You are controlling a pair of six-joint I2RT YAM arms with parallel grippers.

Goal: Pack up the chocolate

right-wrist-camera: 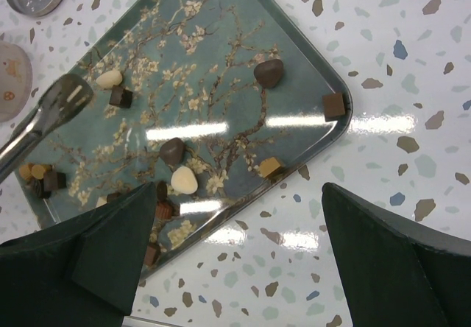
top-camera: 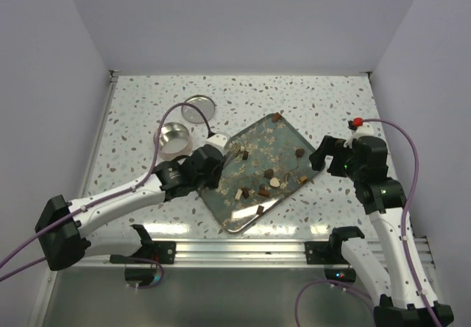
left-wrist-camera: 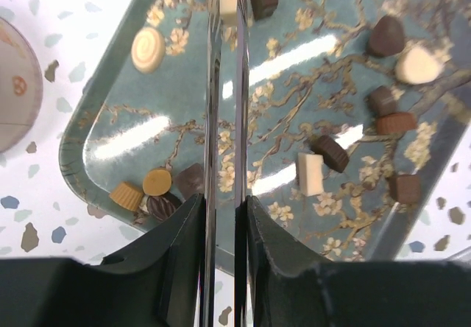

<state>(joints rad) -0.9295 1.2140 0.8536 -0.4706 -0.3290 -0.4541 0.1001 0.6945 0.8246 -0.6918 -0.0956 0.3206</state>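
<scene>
Viewing from the bases outward, I see the left gripper (left-wrist-camera: 222, 205) clamped on the tweezers (left-wrist-camera: 211, 106) at the tray's (left-wrist-camera: 118, 99) 9 o'clock edge, with the tips around a cream piece. The right gripper (right-wrist-camera: 239, 191) hangs released, jaws wide, at 3 o'clock. The chocolate (left-wrist-camera: 310, 174) lies scattered across the tray. Beyond, at 10 o'clock, sit a tin (top-camera: 174, 137) and a round lid (top-camera: 199, 110).

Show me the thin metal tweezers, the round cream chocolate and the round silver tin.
thin metal tweezers (left-wrist-camera: 213, 121), left wrist view, middle of one blade.
round cream chocolate (left-wrist-camera: 148, 48), left wrist view, centre of its top.
round silver tin (top-camera: 174, 137), top external view, bare inner floor.
</scene>
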